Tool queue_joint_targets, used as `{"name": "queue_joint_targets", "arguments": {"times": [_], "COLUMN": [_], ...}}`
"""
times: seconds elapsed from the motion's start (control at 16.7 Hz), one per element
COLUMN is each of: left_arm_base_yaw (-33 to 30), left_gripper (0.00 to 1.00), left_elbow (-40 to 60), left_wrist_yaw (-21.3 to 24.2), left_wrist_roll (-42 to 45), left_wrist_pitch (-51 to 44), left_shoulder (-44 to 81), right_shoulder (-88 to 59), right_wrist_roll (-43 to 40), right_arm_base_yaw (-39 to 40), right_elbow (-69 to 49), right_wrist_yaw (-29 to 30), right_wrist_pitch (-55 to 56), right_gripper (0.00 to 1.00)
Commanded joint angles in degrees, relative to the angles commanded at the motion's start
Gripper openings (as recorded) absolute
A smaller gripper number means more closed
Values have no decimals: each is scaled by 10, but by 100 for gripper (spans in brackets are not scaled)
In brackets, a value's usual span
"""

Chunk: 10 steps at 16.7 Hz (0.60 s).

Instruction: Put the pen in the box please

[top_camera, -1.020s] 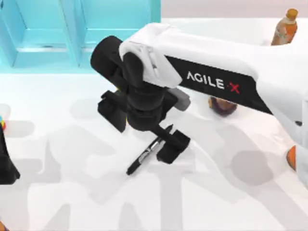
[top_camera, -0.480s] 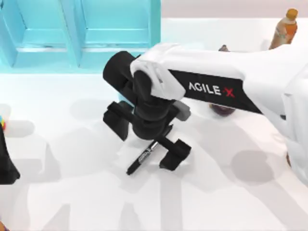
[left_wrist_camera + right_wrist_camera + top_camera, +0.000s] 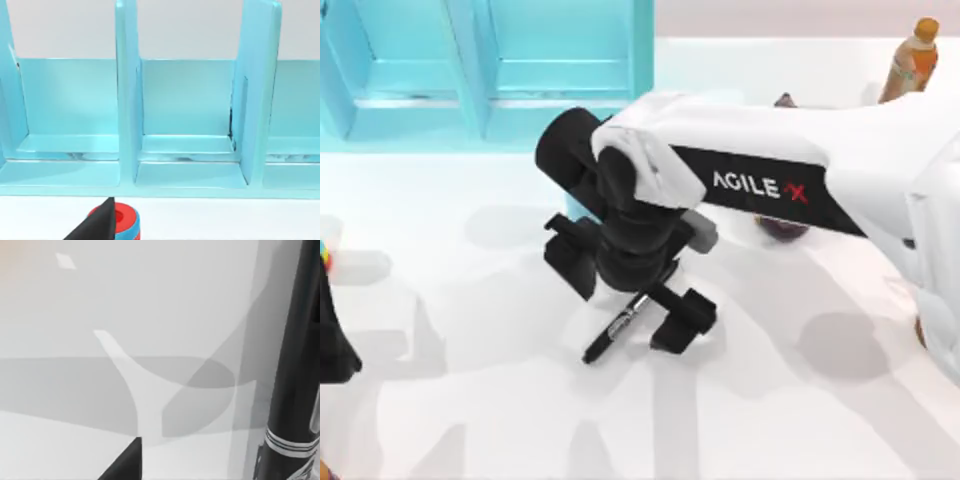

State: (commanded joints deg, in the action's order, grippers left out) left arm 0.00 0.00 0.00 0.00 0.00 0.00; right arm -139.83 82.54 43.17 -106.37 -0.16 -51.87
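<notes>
Pen [image 3: 620,326]: slim black marker with a pale label band, lying slantwise on the white desk [image 3: 470,400] near the middle, well short of the box.

Box [image 3: 500,70]: blue, divided into open compartments, standing along the far left edge of the desk. The left wrist view looks straight into its compartments [image 3: 185,115].

Right gripper [image 3: 650,305]: low over the upper end of the pen, with one finger [image 3: 682,318] seen just beside the barrel. The other finger is seen across the wrist, well apart from it, so the jaws are open, not closed on the pen. The right wrist view shows the barrel [image 3: 295,390] very close to the camera.

Left arm [image 3: 332,340]: parked at the left edge of the desk, its gripper not made out.

Risks, as judgement:
- The hold would sit toward one end of the pen, so the long free end may swing or droop on lifting.
- A round barrel may roll out of a shallow pinch.
- A slanted pen may catch on a divider when carried to the box.

Hidden or unclear:
- The pen's upper tip, under the gripper.
- A dark rounded thing [image 3: 782,226] behind the right arm, mostly covered.
- An orange bottle [image 3: 910,55] at the far right.
- A red and blue thing [image 3: 122,222] cut off in the left wrist view.
</notes>
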Motion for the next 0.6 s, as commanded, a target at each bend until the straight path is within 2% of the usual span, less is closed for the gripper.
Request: {"name": "queue_joint_targets", "arguments": {"times": [0.48, 0.6], "left_arm_base_yaw": [0, 0], "left_gripper": [100, 100], "left_elbow": [0, 0], "left_wrist_yaw": [0, 0], "left_wrist_roll": [0, 0], "left_wrist_pitch": [0, 0], "left_shoulder": [0, 0], "right_shoulder": [0, 0], "right_wrist_roll": [0, 0], "right_arm_base_yaw": [0, 0], "right_elbow": [0, 0], "right_wrist_yaw": [0, 0], "right_wrist_pitch": [0, 0], "right_gripper": [2, 0]}}
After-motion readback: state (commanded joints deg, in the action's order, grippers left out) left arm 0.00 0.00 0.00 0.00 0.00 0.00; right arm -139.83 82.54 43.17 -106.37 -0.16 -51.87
